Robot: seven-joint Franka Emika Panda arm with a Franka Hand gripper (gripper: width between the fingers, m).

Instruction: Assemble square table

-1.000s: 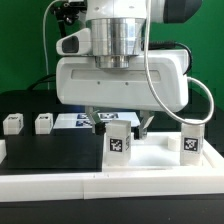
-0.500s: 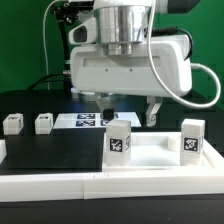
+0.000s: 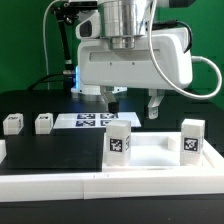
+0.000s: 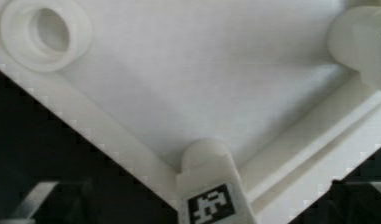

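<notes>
Bulk of the exterior view goes to the Panda's white gripper (image 3: 132, 106), hanging above the back of the workspace with its two fingers (image 3: 153, 108) spread wide and nothing between them. It touches none of the parts.

Below and toward the exterior view's right lies the square tabletop (image 3: 155, 156), flat on the black work surface (image 3: 55, 150). A long white rail (image 3: 50, 184) runs along the front edge of the scene; the tabletop seems to sit right against it, though the white-on-white seam is hard to make out. Behind, under the gripper, the marker board (image 3: 92, 120) lies flat on the table.

Two legs stand upright on the tabletop, tags facing the camera: one at its left corner (image 3: 118, 140), one at its right corner (image 3: 191, 138). Whether they are screwed in or only resting there cannot be told. Two loose legs (image 3: 12, 123) (image 3: 43, 123) sit side by side, well apart from the tabletop, at the exterior view's far left.

The wrist view looks down on the tabletop (image 4: 187, 90): an open corner hole (image 4: 45, 35), a tagged leg (image 4: 208, 185) at one corner, and another leg (image 4: 365, 45) at the picture's edge.
</notes>
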